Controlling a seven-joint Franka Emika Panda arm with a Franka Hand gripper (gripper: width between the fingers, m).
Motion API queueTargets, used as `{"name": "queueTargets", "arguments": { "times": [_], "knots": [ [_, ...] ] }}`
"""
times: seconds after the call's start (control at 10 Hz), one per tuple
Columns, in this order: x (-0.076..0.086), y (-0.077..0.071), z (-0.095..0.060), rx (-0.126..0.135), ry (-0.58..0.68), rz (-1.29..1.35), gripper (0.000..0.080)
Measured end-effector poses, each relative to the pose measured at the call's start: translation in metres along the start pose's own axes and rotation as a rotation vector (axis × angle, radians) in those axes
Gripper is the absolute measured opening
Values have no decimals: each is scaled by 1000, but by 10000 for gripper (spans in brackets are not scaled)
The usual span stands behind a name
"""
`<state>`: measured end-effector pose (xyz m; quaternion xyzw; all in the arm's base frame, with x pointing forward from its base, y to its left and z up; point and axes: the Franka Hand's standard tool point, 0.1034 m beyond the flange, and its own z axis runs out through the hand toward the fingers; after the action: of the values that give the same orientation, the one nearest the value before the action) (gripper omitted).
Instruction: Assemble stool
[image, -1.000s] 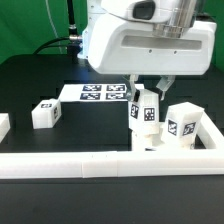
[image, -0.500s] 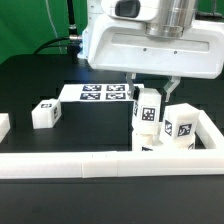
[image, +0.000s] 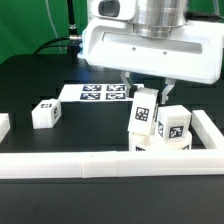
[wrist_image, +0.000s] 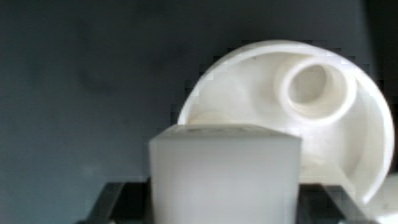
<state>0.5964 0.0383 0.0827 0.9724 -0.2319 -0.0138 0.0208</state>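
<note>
The gripper grips a white leg upright, just above the round seat beneath it. Done well, I judge: hold the leg's end at its hole, keep it vertical and clear of the fitted leg beside the gripper, and turn it to screw it in.

No readable text; legs bear only tag markers

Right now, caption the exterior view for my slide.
The tool holds a tagged white leg, slightly tilted, beside a second leg, behind the white rail.
</note>
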Motion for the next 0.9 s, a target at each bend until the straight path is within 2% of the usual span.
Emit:
{"name": "queueTargets", "arguments": {
  "times": [0.1, 0.2, 0.7, 0.9],
  "knots": [
    [0, 2, 2, 36, -28, 99, 337],
    [0, 1, 2, 50, -37, 185, 337],
    [-1, -3, 2, 60, -47, 442, 337],
    [3, 2, 3, 115, -96, 663, 337]
  ]
}}
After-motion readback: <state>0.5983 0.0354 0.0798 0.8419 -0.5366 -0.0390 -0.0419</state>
